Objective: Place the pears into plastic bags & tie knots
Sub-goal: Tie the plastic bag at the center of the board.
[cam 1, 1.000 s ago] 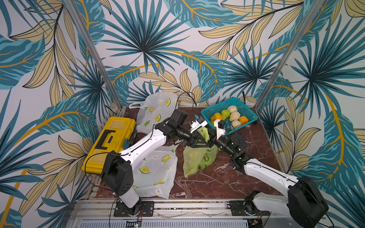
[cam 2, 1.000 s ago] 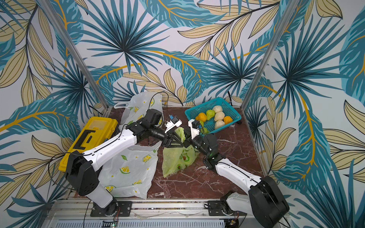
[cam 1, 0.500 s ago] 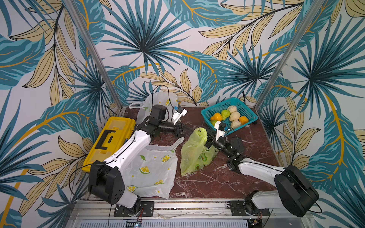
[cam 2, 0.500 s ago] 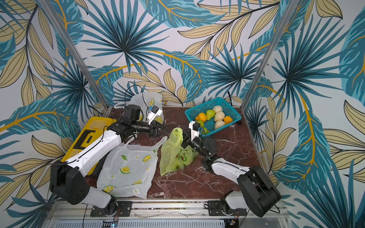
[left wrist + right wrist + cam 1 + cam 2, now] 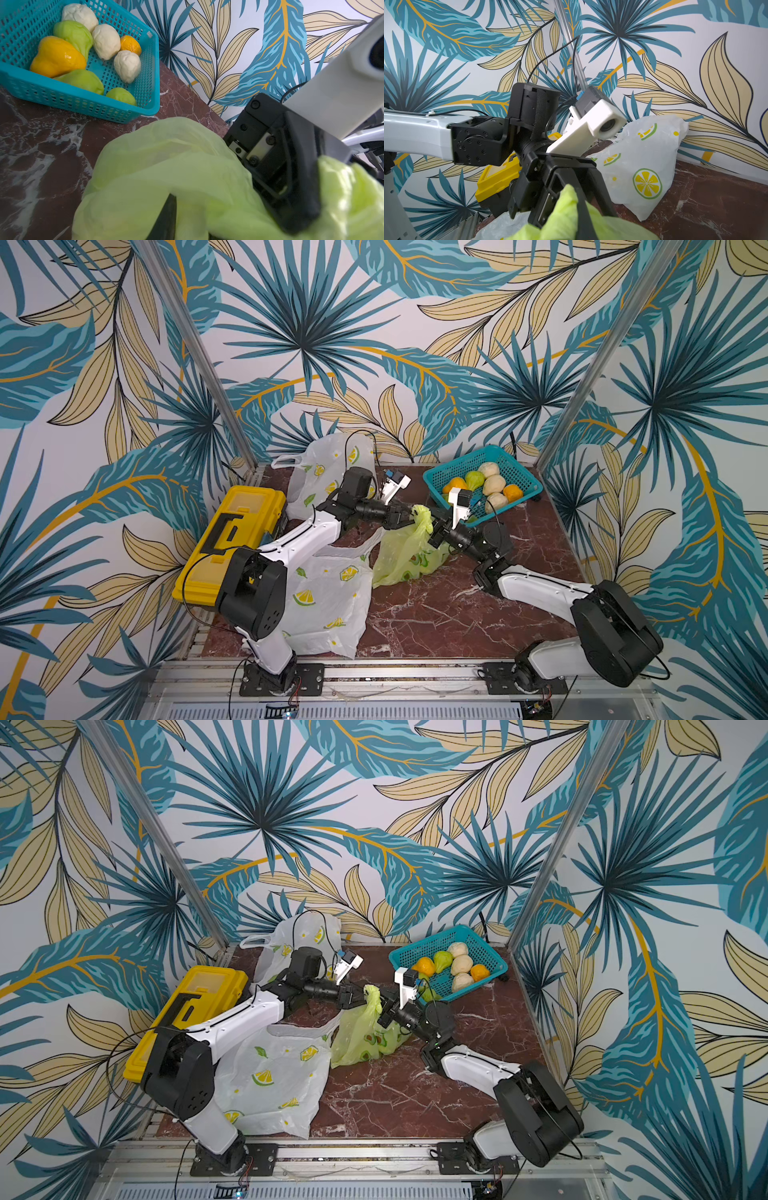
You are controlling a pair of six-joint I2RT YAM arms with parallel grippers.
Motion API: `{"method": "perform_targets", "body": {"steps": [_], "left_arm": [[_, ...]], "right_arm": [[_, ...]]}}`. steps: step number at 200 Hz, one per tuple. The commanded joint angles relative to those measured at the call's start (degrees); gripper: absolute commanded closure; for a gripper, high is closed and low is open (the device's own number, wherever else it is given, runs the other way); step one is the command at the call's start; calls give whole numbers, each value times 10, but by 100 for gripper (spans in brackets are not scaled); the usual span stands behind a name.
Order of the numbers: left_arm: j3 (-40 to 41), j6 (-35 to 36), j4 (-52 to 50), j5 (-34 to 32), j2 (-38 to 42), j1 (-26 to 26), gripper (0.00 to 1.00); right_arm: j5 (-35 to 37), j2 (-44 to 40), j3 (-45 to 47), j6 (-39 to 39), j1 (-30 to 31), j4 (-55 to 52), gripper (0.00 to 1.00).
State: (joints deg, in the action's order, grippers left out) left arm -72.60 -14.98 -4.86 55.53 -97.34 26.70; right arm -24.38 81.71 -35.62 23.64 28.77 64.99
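The light green plastic bag point(image 5: 399, 560) point(image 5: 357, 1040) stands on the table's middle, its handle pulled up. My right gripper point(image 5: 432, 531) point(image 5: 382, 1013) is shut on the bag's upper plastic. My left gripper point(image 5: 409, 515) point(image 5: 360, 996) meets it from the left, its jaws still apart on either side of the green handle tip point(image 5: 564, 205). In the left wrist view the green bag point(image 5: 166, 166) covers my fingers. Several pears point(image 5: 492, 485) point(image 5: 106, 40), green, cream and orange, lie in the teal basket. What the bag holds is hidden. Knots are out of view.
The teal mesh basket point(image 5: 523, 472) point(image 5: 83, 99) stands at the back right. One white lemon-print bag point(image 5: 328, 597) lies flat at the front left under my left arm, another point(image 5: 324, 464) point(image 5: 643, 162) stands at the back. A yellow toolbox point(image 5: 232, 539) sits along the left edge.
My left arm drew back from the green bag and returned to its handle, and its jaws narrowed. The right gripper kept its hold on the green bag.
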Motion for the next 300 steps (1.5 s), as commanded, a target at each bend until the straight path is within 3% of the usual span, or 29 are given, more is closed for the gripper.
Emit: {"method": "perform_targets", "body": {"steps": [1,15,44,86,114,154,170,183,216,253,277,300], "left_arm": [[41,-8,20,9,44,-16,67],[76,-15,20,6,75,-37,62],[116,-29,19,5,133,-76,64],[73,-17,19,16,141,-28,61],[50,-17,19,13,107,-17,62],[14,-19,19,26,68,-16,70],[7,-12,18,28,64,-19,82],[8,-10,18,29,66,-31,100],[29,-11,19,32,88,-72,100],[23,-19,17,52,100,-65,100],[47,-15,18,58,105,-59,72],[72,-4,17,59,103,-57,67]], "right_arm": [[-19,8,-9,20,-8,35,94],[-36,12,-9,24,-13,35,93],[-54,12,-6,27,-20,31,94],[-76,9,-16,11,-23,-12,93],[-79,-1,-21,9,-23,-32,93],[-89,-11,-27,-3,-22,-74,93],[-91,-13,-23,-7,-23,-75,93],[-96,-16,-19,-5,-25,-73,96],[-112,-25,-17,-8,-32,-85,99],[-115,-20,-24,-24,-31,-111,100],[-118,-14,-32,-7,-31,-95,100],[-128,-5,-37,10,-31,-74,100]]}}
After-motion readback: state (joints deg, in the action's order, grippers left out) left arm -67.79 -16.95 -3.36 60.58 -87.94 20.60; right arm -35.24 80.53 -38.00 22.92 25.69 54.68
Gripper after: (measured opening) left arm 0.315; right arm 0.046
